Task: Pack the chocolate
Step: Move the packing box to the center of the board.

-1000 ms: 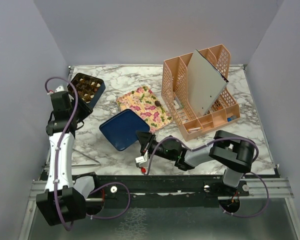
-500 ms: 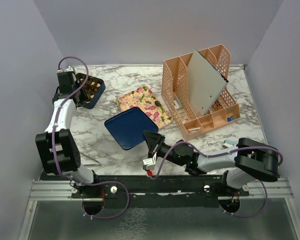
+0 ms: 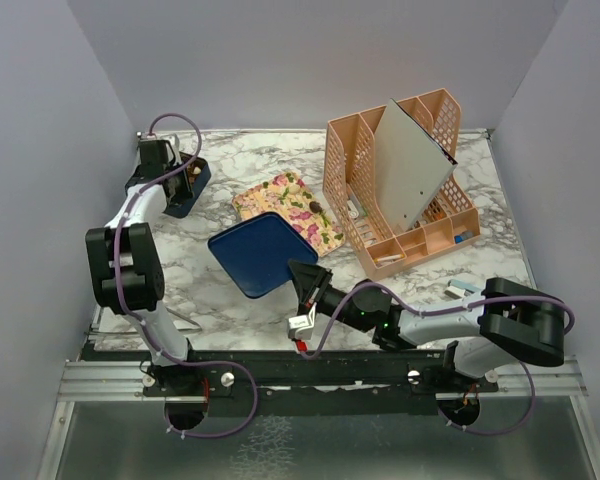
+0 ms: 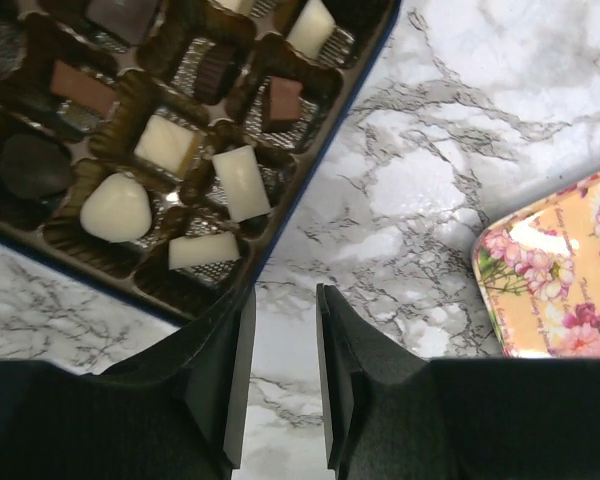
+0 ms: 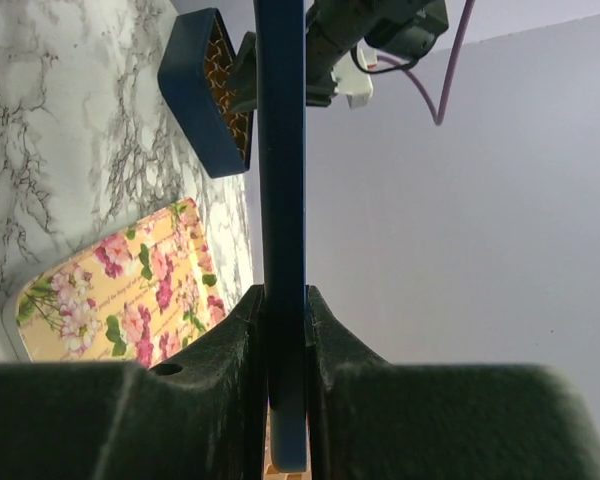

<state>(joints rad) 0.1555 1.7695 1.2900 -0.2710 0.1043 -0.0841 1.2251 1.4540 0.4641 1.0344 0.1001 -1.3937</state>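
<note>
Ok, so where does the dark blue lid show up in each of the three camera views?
Top external: the dark blue lid is left of centre above the table, held at its near corner by the right gripper.
Left wrist: not in view.
Right wrist: seen edge-on, a vertical blue strip up the middle, clamped between the jaws.
Shared landmark: the floral tray, in all three views.

The top camera looks down from 6 o'clock, far off. The left wrist camera is close above the blue box (image 3: 185,182) at 10 o'clock. The right wrist camera sees this box from afar.
</note>
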